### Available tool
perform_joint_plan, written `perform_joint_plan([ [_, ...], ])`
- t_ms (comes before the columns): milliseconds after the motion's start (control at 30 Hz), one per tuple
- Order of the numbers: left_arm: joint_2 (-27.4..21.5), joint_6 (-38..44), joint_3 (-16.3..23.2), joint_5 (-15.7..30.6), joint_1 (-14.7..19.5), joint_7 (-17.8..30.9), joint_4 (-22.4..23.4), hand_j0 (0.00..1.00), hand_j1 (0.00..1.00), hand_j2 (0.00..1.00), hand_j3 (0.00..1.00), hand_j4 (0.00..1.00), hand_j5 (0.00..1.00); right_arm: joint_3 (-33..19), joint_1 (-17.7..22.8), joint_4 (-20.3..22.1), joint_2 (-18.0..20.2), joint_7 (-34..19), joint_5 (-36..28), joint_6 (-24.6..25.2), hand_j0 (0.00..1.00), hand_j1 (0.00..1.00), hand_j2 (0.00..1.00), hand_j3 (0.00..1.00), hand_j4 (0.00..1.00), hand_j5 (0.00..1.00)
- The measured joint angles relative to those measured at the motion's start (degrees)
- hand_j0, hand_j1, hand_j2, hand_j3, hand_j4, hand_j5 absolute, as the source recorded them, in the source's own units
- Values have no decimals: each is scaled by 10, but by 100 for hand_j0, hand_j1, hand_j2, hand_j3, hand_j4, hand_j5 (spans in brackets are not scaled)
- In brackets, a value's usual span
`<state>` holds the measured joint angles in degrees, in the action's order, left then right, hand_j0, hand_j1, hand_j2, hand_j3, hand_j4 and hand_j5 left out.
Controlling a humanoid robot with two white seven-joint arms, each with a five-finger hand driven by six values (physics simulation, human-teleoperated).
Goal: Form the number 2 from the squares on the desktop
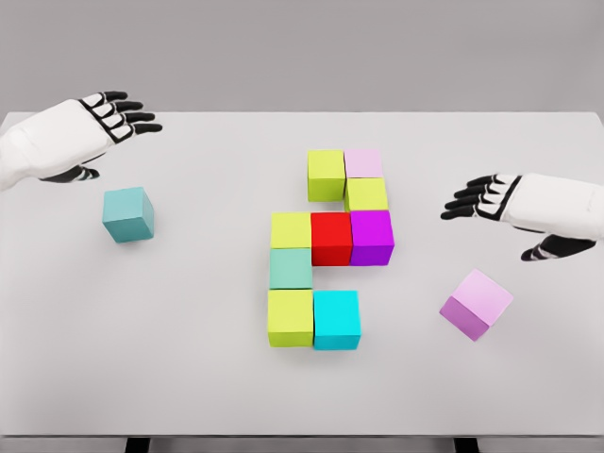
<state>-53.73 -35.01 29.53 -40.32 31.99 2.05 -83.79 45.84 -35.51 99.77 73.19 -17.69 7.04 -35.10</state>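
Head view: nine-cube cluster [326,247] mid-table reads as a partial 2 — top and bottom rows short. Loose teal cube [128,213] at 9 o'clock, pink cube [476,304] at 4 o'clock. Left hand [115,116] and right hand [483,197] both released, grasping nothing

A single head-mounted view looks steeply down and forward over the desk [189,377], near enough that its far edge sits toward 12 o'clock. Arms enter at 9 and 3 o'clock; the desk's near edge runs along 6 o'clock.
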Motion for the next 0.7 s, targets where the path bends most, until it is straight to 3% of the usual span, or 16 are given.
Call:
perform_joint_plan([
  [267, -2, 0, 13, -1, 2, 0, 4, 100, 100, 100, 100, 100, 100, 14, -18, 0, -3, 35, -5, 0, 100, 100, 100, 100, 100, 100],
  [400, -5, 0, 33, -1, 4, 0, 17, 100, 100, 100, 100, 100, 100, 33, -18, 5, 25, 33, 9, 0, 100, 100, 100, 100, 100, 100],
  [533, -13, 0, 43, -10, 6, 0, 31, 100, 100, 100, 100, 100, 100, 73, -39, 11, 51, 32, 21, 0, 100, 100, 100, 100, 100, 100],
  [700, -22, 0, 64, -15, 10, 0, 38, 100, 100, 100, 100, 100, 100, 133, -56, 13, 50, 32, 36, 0, 100, 100, 100, 100, 100, 100],
])
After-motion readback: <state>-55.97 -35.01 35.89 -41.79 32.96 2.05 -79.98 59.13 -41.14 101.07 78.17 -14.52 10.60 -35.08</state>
